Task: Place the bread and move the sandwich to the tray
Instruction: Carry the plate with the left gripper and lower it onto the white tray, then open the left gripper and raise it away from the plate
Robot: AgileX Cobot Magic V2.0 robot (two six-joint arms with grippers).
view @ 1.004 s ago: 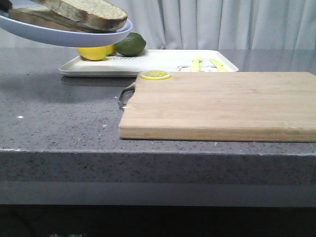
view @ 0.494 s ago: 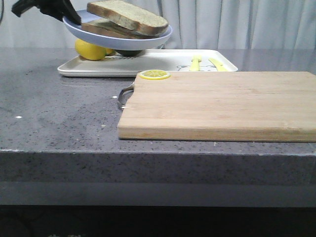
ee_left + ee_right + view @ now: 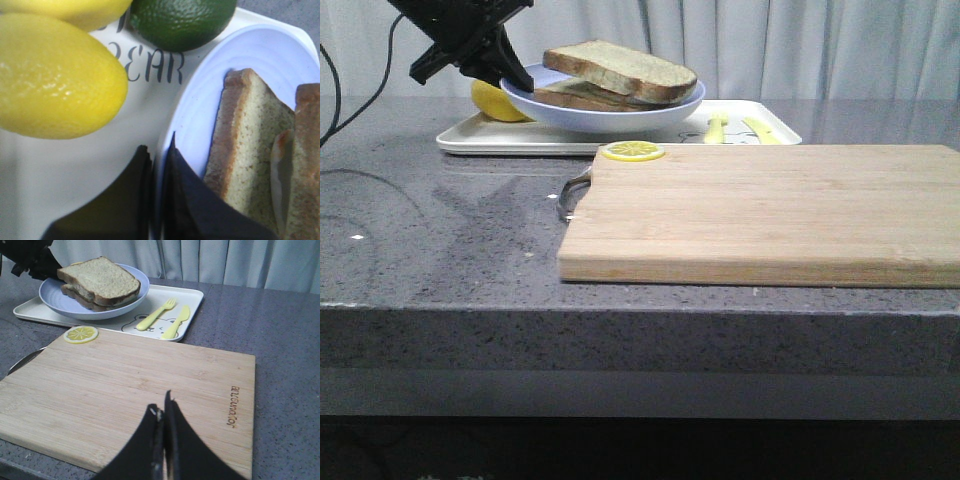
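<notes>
Sandwich (image 3: 618,78) sits on the pale blue plate (image 3: 570,113), and the plate is over the left part of the cream tray (image 3: 510,140); whether its base has actually touched the tray cannot be told from the front view. The top slice lies slightly askew on the lower one. The left gripper (image 3: 510,72) is clamped on the plate's rim at its left edge (in the left wrist view the two dark fingers (image 3: 127,200) straddle the rim, one inside the bowl, one outside). Just beside that grip, on the tray, lie two lemons (image 3: 55,80) and a green lime (image 3: 180,20). A yellow fork (image 3: 156,314) and knife (image 3: 176,322) rest on the tray's right part, near a printed bear.

The wooden cutting board (image 3: 770,210) lies in front of the tray, with a lemon slice (image 3: 633,151) at its rear left corner. The right gripper (image 3: 162,412) hangs above the board's near edge, fingers pressed together, holding nothing.
</notes>
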